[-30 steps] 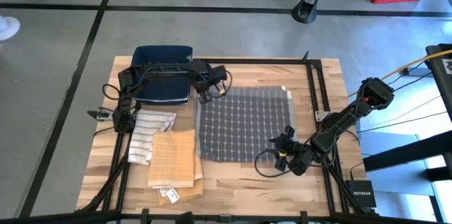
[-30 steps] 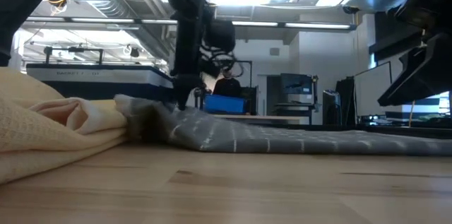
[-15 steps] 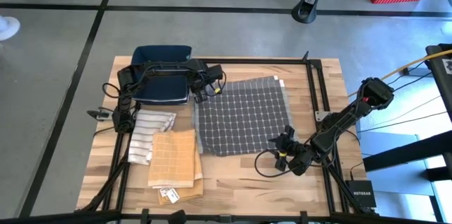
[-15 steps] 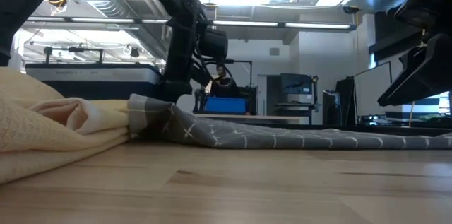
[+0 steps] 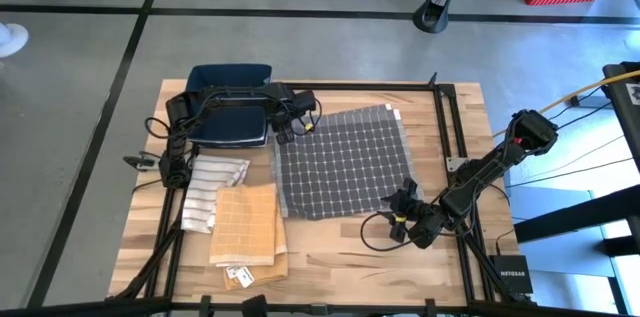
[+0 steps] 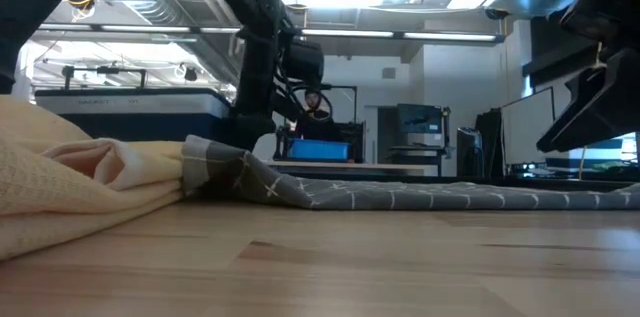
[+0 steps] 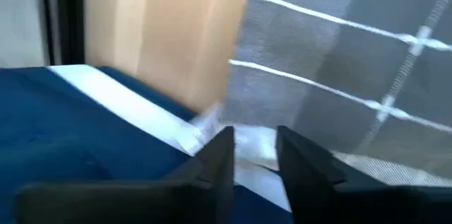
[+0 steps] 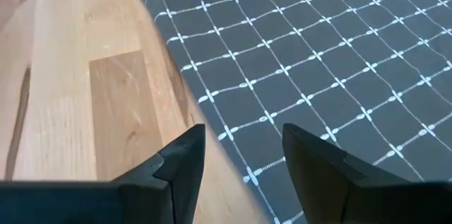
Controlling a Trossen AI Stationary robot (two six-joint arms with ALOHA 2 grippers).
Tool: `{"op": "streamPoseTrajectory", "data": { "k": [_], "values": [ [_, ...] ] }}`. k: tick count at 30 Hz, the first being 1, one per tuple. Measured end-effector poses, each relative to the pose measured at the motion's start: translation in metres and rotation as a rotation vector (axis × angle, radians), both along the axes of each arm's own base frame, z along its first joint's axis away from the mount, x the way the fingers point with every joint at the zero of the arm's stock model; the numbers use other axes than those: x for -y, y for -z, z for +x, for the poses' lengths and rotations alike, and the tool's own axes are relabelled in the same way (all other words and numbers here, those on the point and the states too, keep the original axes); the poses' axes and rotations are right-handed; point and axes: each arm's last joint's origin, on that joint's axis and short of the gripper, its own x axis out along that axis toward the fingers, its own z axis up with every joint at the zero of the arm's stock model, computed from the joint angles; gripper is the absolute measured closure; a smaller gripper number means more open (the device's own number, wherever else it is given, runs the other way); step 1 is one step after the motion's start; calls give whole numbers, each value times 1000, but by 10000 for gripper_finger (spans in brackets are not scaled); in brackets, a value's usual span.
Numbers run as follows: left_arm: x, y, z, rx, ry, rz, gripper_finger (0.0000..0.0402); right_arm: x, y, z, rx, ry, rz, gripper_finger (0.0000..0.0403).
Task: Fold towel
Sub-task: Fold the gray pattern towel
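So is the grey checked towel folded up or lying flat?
Lying flat. From above, the grey checked towel is spread out in one layer on the table, its whole grid showing. Only the edge beside the tan towel is slightly bunched.

dark grey towel (image 5: 343, 162) w/ white grid, spread flat mid-table, slightly skewed, one corner rumpled.

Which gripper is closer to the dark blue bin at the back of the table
Left. The left gripper sits at the dark blue bin's edge, beside the grey grid towel. The right gripper hovers at the grid towel's opposite, near corner, well away.
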Motion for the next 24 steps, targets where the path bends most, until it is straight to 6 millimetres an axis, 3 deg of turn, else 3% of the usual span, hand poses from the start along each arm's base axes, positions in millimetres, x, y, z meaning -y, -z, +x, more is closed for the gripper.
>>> {"op": "streamPoseTrajectory", "data": {
  "k": [6,11,16,19,24],
  "values": [
    [21,-23,14,87,-21,-97,243,1,2,-2,-30,-25,-49,210],
    [84,-42,38,282,49,-202,236,3,1,-1,-20,-53,-143,210],
    [165,-21,54,366,170,-256,235,5,1,0,-41,-68,-179,210],
    [205,1,54,390,229,-270,235,18,4,5,-126,-77,-233,210],
    [240,29,45,379,194,-278,235,44,10,14,-318,-111,-128,210]
  ]
}}
